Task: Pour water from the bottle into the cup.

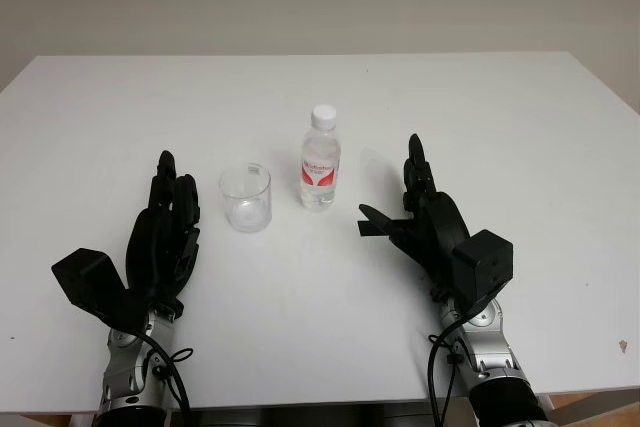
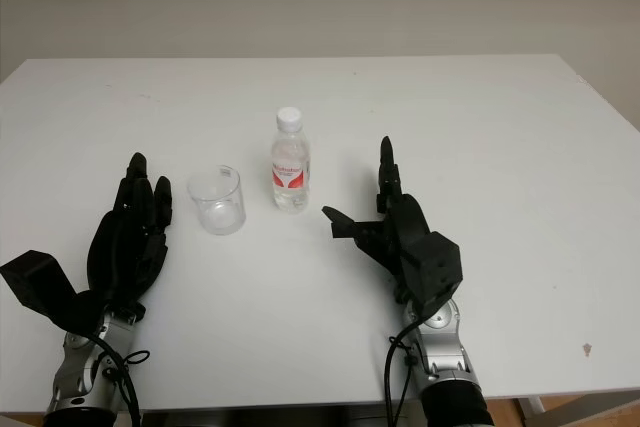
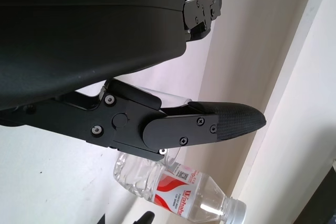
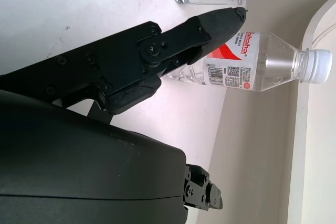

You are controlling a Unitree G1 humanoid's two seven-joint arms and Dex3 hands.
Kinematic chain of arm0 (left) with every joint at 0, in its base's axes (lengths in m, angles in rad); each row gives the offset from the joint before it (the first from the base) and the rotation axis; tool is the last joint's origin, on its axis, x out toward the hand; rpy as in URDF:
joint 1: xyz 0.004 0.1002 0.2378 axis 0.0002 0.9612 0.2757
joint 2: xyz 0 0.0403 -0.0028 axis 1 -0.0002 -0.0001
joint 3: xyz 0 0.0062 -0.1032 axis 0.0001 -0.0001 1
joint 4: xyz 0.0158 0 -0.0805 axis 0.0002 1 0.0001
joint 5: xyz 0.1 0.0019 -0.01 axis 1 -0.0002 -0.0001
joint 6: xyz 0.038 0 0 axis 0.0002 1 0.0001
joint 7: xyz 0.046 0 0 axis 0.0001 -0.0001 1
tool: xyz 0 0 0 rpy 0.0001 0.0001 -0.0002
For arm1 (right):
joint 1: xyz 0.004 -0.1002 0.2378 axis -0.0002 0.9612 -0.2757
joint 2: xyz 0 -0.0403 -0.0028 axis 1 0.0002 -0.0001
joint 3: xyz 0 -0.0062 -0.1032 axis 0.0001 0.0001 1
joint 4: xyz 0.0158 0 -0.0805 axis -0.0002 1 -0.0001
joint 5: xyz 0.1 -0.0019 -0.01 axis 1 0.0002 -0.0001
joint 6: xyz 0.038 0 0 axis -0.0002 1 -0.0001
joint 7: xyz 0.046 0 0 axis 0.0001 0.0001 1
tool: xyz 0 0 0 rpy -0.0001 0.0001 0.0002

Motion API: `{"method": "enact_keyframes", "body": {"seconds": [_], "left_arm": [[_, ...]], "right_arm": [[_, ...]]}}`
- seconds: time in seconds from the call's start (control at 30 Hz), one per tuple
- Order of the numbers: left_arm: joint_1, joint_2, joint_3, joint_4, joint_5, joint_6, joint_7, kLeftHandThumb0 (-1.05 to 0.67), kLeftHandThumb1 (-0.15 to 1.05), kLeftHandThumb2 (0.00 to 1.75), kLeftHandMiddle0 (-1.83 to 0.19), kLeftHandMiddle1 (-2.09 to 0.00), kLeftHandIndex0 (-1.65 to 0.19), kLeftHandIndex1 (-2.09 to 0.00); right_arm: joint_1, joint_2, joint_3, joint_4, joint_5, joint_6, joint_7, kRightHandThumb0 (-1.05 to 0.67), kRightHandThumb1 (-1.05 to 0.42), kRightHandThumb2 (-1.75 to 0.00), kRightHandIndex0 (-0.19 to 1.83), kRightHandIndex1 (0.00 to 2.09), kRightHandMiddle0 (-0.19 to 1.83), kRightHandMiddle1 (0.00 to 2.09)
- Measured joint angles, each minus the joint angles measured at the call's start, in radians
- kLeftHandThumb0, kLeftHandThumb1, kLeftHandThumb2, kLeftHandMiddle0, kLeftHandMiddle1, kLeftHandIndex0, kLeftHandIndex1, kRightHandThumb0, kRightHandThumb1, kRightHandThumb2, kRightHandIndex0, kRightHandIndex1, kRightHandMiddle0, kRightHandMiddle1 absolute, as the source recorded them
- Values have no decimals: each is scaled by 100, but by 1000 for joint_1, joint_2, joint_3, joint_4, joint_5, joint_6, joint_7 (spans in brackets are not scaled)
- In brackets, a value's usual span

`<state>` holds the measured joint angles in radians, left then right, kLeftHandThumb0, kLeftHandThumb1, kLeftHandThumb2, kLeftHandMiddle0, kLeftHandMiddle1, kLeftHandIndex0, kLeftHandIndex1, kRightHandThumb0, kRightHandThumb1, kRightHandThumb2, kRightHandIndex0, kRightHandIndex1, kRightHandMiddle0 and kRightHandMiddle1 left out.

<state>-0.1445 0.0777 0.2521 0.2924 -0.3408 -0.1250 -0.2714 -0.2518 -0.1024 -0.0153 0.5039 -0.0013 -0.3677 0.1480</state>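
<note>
Right hand (image 1: 420,217) open, holding nothing, thumb aimed at bottle (image 1: 320,160) just ahead-left, capped, upright on table (image 1: 500,117). Cup (image 1: 246,197) sits btwn bottle & left hand (image 1: 165,232), also open, ready to steady. Grasp not yet begun.

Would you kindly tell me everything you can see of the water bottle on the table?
The bottle is small, clear plastic, with a white screw cap still on and a red-and-white label around its middle. It stands upright on the white table, just right of the clear cup and apart from it. Neither hand touches it; the open right hand is nearest.
</note>
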Motion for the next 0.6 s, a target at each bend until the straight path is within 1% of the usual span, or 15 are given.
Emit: {"method": "enact_keyframes", "body": {"seconds": [0.43, 0.53, 0.6], "left_arm": [[4, -4, -6, -5, 1, -1, 13, -75, 105, 47, 19, -3, 19, -3], [4, -4, -4, -1, 1, -6, 13, -75, 105, 48, 19, -3, 19, -3], [4, -4, -2, 3, 0, -10, 10, -74, 105, 48, 19, -3, 19, -2]], "right_arm": [[6, 0, 0, -10, 2, 11, 17, -85, -95, -5, -19, 0, -19, 0], [-11, 1, 5, 12, 2, -6, 23, -85, -95, -5, -19, 0, -19, 0], [-39, 6, 9, 35, -7, -16, 14, -90, -95, -5, -19, 0, -19, 0]]}}
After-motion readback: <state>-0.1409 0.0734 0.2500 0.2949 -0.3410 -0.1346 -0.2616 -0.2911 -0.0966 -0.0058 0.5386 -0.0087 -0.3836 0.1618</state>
